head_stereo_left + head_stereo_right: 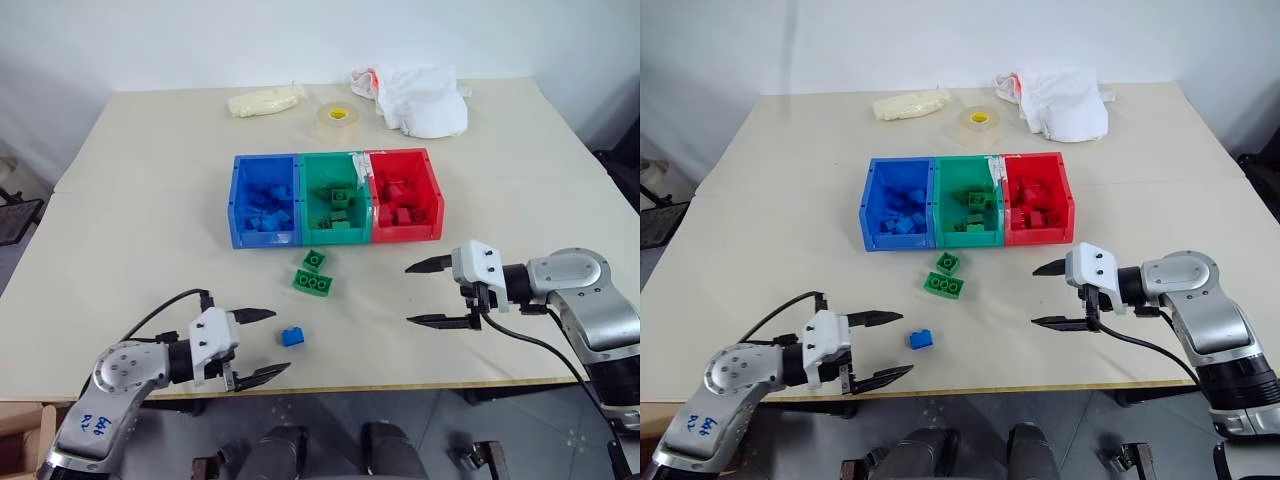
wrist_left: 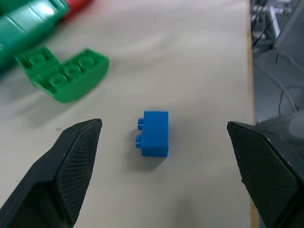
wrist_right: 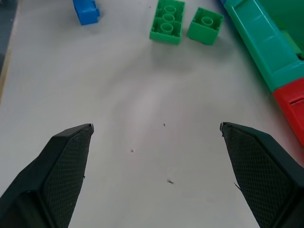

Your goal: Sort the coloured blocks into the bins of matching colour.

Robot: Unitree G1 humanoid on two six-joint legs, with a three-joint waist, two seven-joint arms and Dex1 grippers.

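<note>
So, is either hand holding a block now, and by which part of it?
Nothing is held. The left hand is open near the blue block, which lies free on the table. The right hand is open too, with nothing between its fingers.

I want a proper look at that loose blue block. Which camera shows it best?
The left wrist view: the blue block lies close up between the open left gripper's fingers, studs sideways. Both eye views show it small on the table, below the two green blocks. The right wrist view shows it at the picture's edge.
</note>
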